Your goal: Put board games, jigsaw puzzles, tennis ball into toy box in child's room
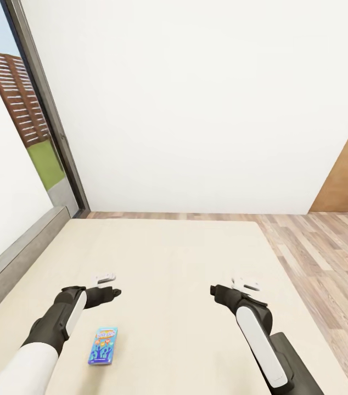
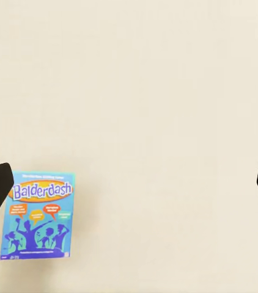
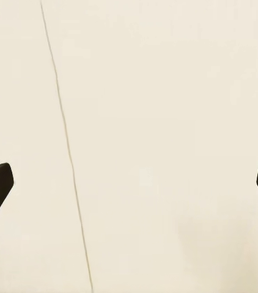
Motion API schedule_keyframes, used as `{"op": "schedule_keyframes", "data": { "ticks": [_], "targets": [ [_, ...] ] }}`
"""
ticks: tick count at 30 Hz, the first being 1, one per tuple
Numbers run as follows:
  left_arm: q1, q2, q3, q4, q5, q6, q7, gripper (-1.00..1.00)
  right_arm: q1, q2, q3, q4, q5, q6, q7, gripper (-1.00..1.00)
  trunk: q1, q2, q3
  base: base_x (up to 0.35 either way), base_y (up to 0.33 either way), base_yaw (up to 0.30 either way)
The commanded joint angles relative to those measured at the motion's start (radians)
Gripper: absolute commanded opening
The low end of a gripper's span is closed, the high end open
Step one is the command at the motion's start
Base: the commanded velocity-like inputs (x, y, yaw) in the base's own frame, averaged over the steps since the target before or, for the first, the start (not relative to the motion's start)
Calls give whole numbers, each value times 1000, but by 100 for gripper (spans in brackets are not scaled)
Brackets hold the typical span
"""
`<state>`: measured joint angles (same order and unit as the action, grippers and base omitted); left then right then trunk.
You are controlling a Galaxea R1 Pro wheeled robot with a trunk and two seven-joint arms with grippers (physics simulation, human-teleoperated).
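Blue board game [image 2: 38,215], "Balderdash", flat on bed [image 1: 185,263].

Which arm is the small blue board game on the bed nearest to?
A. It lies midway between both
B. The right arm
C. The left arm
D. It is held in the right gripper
C: the blue board game lies flat on the bed just beside the left arm, below the open left gripper.
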<state>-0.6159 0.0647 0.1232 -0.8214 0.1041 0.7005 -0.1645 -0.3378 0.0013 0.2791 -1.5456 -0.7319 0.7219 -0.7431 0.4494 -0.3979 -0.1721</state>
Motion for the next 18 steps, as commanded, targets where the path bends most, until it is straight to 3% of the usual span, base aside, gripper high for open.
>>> {"op": "schedule_keyframes", "data": {
  "ticks": [1, 5, 10, 18],
  "targets": [
    [-1, 0, 2, 0, 9, 9, 1, 100, -2, 5, 2, -7, -8, 6, -14, 100, 1, -2, -2, 0, 0, 0],
    [-1, -3, -19, 0, 9, 14, 2, 100, -5, 28, -4, -17, -11, 28, -14, 100, 1, -2, -2, 0, 0, 0],
    [-2, 4, -67, 1, 10, 46, 2, 100, -4, 29, -1, -26, -12, 71, -10, 100, 1, -2, -2, 0, 0, 0],
    [-33, 33, -81, 2, 12, 66, 2, 100, -3, 33, 1, -28, -11, 82, 21, 100, 1, -2, -2, 0, 0, 0]
  ]
}}
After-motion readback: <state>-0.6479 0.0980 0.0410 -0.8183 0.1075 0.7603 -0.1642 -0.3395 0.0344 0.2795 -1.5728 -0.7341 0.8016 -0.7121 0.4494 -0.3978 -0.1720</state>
